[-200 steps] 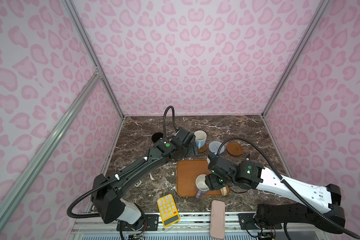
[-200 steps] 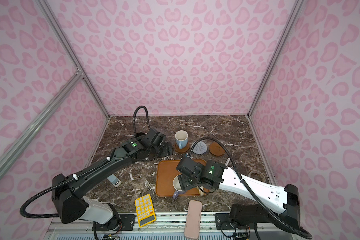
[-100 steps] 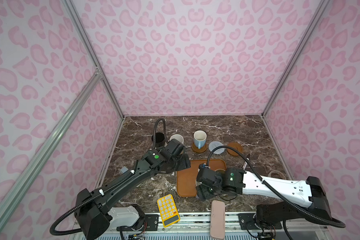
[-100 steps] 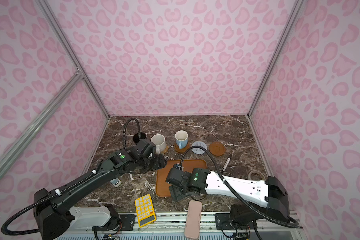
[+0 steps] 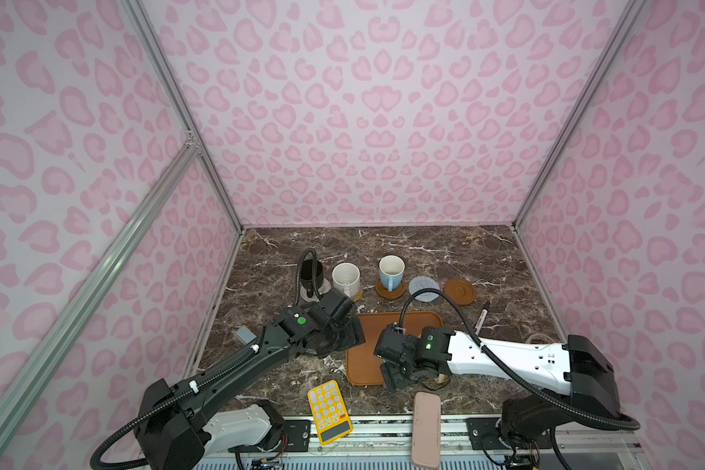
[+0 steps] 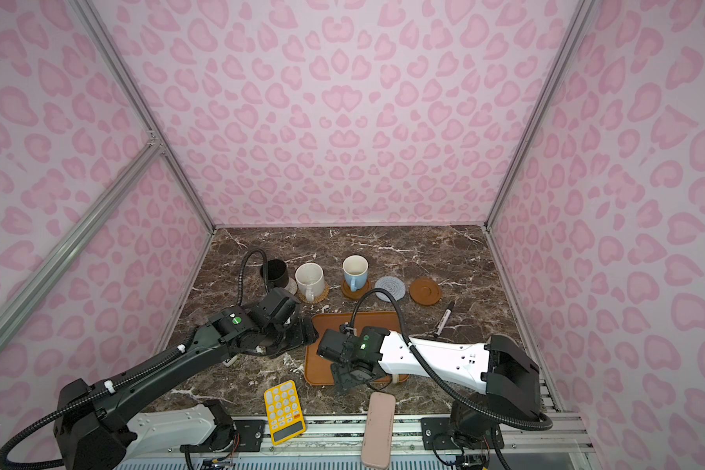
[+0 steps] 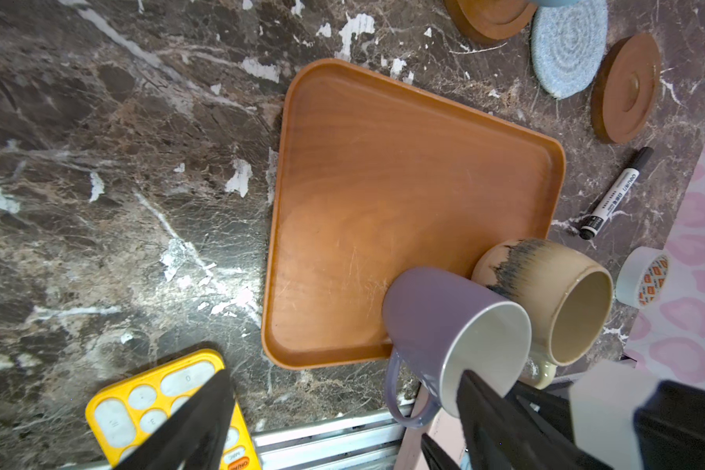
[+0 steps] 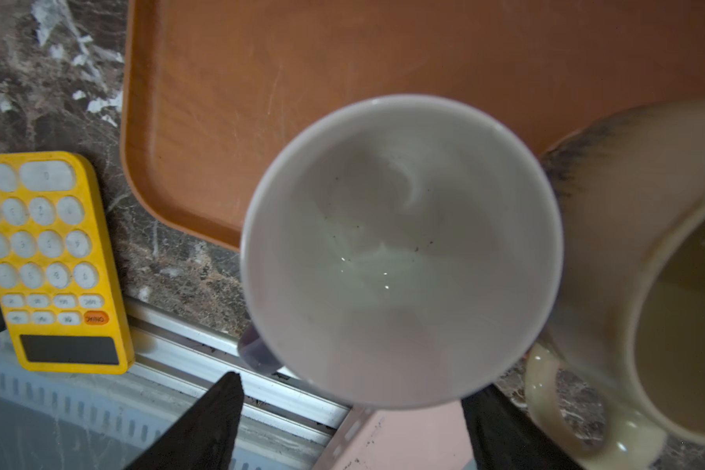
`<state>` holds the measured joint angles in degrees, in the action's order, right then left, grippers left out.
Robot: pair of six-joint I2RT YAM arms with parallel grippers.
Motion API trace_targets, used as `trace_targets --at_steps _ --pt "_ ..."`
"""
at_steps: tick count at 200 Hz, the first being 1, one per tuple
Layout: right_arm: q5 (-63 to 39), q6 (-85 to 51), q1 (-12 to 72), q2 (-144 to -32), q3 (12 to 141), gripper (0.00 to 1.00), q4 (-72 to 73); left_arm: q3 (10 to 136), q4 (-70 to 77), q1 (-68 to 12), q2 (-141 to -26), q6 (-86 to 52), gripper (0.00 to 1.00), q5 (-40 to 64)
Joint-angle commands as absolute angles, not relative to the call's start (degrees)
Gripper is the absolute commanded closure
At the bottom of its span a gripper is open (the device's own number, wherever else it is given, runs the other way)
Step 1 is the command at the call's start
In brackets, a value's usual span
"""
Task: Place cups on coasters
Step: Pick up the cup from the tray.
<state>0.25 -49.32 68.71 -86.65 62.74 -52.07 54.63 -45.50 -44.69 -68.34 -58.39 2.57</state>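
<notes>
At the back, the black cup [image 5: 311, 273], the speckled white cup [image 5: 346, 278] and the light-blue cup [image 5: 391, 270] each stand on a coaster. Beside them lie a bare grey-blue coaster [image 5: 424, 288] and a bare brown coaster [image 5: 459, 291]. The lavender cup [image 7: 444, 325] and the beige cup [image 7: 546, 297] stand side by side at the orange-brown tray's [image 5: 363, 366] near right corner. My right gripper [image 8: 353, 427] hangs open just above the lavender cup [image 8: 399, 252], at its near rim. My left gripper [image 7: 342, 423] is open and empty over the tray's left edge.
A yellow calculator [image 5: 329, 411] and a pink case [image 5: 426, 431] lie at the front edge. A black-and-white marker [image 5: 483, 319] lies right of the tray, a tape roll [image 7: 644, 276] near the right wall. A small grey block [image 5: 245, 334] sits by the left wall.
My left arm has drawn back from the back row to the tray's left edge, uncovering the speckled white cup on its coaster. My right gripper has come down over the lavender cup.
</notes>
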Motion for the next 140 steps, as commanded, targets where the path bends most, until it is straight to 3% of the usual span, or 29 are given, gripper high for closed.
trace_targets --at_steps 1,12,80,140 --pt "2.77 -49.54 68.56 -87.64 62.83 0.15 -51.31 53.43 -45.43 -44.63 -68.47 -58.96 0.1 1.69" --pt "3.04 -49.18 68.55 -88.41 63.34 0.16 -51.14 52.69 -45.31 -44.58 -68.24 -59.52 0.0 1.11" --pt "3.74 -47.21 66.6 -90.26 63.97 0.27 -49.81 51.18 -45.16 -44.65 -68.14 -59.76 0.03 -0.07" --pt "6.33 -46.96 65.92 -87.7 61.58 0.53 -48.37 49.86 -42.67 -45.35 -67.68 -60.89 0.03 0.33"
